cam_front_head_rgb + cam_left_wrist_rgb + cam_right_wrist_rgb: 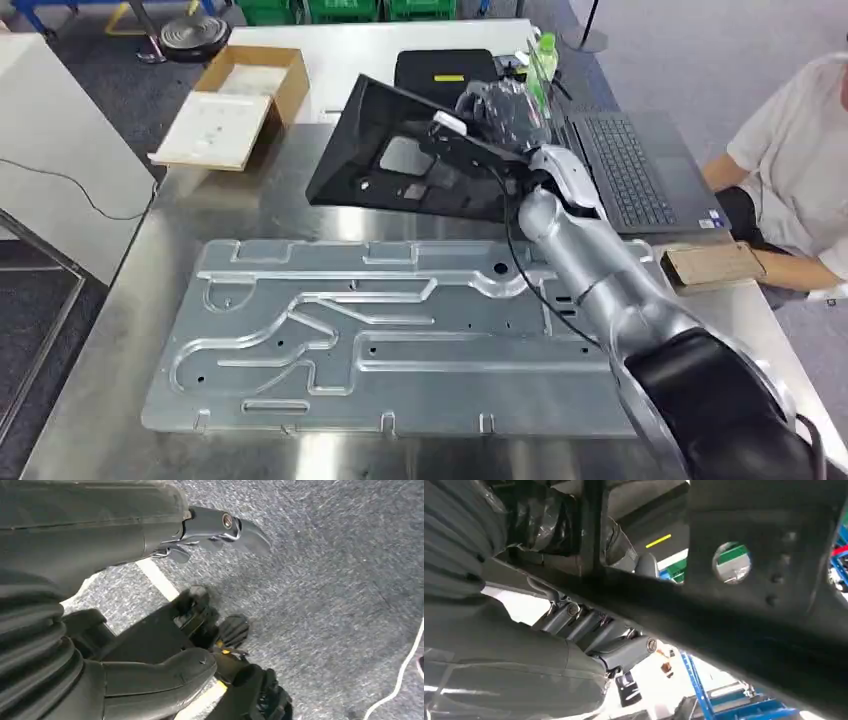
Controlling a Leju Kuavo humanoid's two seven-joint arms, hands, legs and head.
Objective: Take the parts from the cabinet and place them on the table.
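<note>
No writing, brand name or number can be read anywhere. The nearest thing to a label is a plain yellow strip on the black case (443,68) at the far end of the table (90,400); it carries no legible characters. A small blue sticker sits on the laptop's (640,175) front corner, perhaps a maker's badge, but it is too small to make out.
</note>
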